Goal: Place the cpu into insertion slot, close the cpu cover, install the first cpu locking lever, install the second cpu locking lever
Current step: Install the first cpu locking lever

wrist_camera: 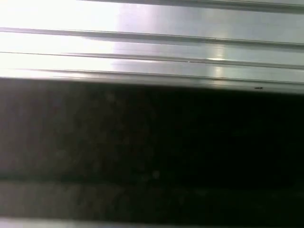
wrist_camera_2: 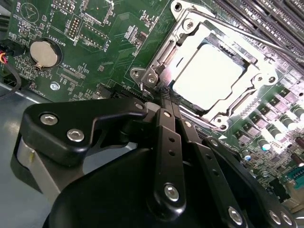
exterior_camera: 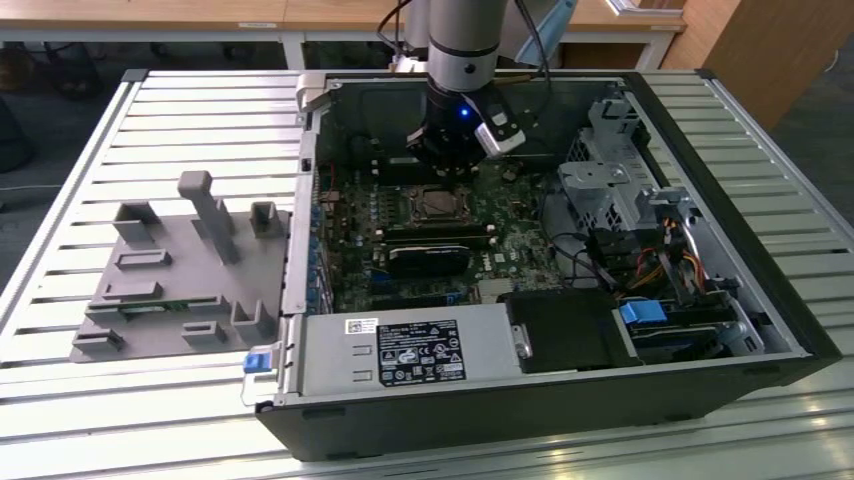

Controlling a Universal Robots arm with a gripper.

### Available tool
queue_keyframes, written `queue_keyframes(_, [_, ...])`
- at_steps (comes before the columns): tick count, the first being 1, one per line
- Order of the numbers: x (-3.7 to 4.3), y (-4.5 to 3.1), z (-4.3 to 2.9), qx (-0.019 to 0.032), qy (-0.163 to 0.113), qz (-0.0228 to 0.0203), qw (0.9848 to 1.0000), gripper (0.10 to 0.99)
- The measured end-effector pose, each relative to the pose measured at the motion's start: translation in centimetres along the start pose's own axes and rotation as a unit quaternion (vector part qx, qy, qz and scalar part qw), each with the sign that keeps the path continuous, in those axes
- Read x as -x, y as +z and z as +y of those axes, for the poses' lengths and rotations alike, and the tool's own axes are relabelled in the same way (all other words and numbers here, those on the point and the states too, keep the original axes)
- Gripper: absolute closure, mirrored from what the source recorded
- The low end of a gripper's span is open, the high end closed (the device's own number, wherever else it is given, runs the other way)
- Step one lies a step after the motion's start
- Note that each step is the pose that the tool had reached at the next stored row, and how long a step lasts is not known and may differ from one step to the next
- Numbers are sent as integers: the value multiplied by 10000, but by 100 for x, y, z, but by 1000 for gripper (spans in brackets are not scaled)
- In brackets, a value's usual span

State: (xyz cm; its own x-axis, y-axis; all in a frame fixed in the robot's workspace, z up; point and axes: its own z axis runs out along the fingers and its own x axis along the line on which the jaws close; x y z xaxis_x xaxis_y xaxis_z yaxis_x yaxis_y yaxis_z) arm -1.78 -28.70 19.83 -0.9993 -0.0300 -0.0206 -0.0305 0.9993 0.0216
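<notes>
The cpu (wrist_camera_2: 209, 71) lies flat in the insertion slot (exterior_camera: 434, 204), its bright metal top showing through the cut-out. The cpu cover (wrist_camera_2: 259, 71) is down over it, a silvery frame round the chip. A thin metal lever rod (wrist_camera_2: 266, 42) runs along the socket's far side. In the second wrist view my gripper (wrist_camera_2: 166, 99) is shut, its two black fingers (wrist_camera_2: 167, 142) pressed together with nothing between them, and the tips rest at the socket's edge near a corner. In the exterior view the gripper (exterior_camera: 447, 168) hangs just behind the socket, inside the open computer case.
A black rectangular card (exterior_camera: 427, 255) lies just in front of the socket. The power supply (exterior_camera: 400, 350), drive cage (exterior_camera: 607, 190) and cables (exterior_camera: 654, 265) crowd the case. A coin battery (wrist_camera_2: 43, 52) sits on the board. A grey fixture (exterior_camera: 174, 270) stands on the slatted table (wrist_camera: 152, 42).
</notes>
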Motion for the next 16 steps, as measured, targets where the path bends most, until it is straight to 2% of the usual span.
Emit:
queue_keyframes(7, [2,26,11,-15,0,2,10000,969])
queue_keyframes(16, [3,24,23,-2,0,-1,10000,969])
